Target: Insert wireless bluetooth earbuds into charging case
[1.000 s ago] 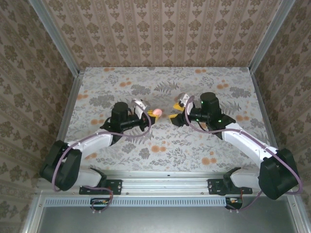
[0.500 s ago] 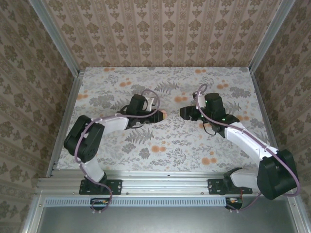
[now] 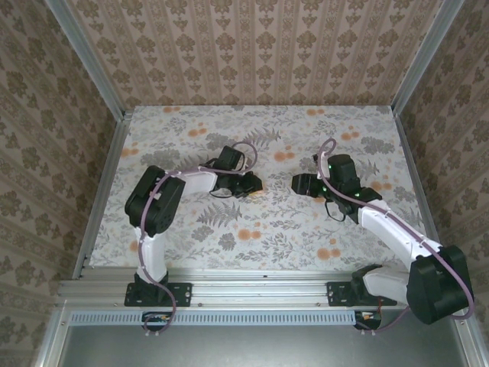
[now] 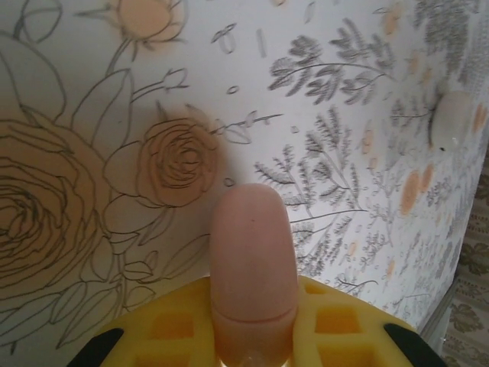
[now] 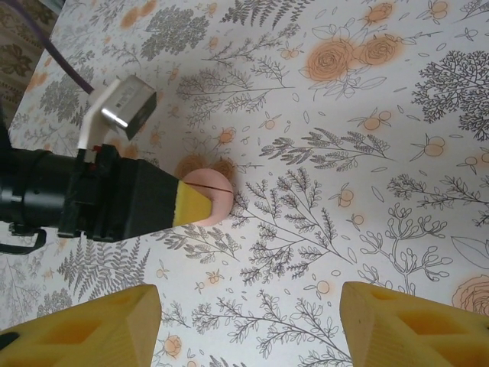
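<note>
A: L hand [image 5: 191, 205], what do we have?
B: We see it clamped on the charging case [image 4: 252, 252]. Pink puck pinched edge-on, sticking out fwd past the tips. There's a thin seam line across it, so the case looks closed to us.
A: Touching the table [image 5: 397, 99]?
B: It's low over it w/ a shadow right under. Contact we can't tell.
A: R hand [image 5: 248, 300]?
B: Jaws spread wide, nothing btwn them, just printed table. It faces the L hand. The case sits ahead of it, a bit left of centre, well apart from both jaws.
A: Anything else we can make out?
B: One small whitish piece, prob. an earbud [image 4: 451, 118], too blurred for detail. It lies on the table fwd and far right of the L hand, well apart from the case.
</note>
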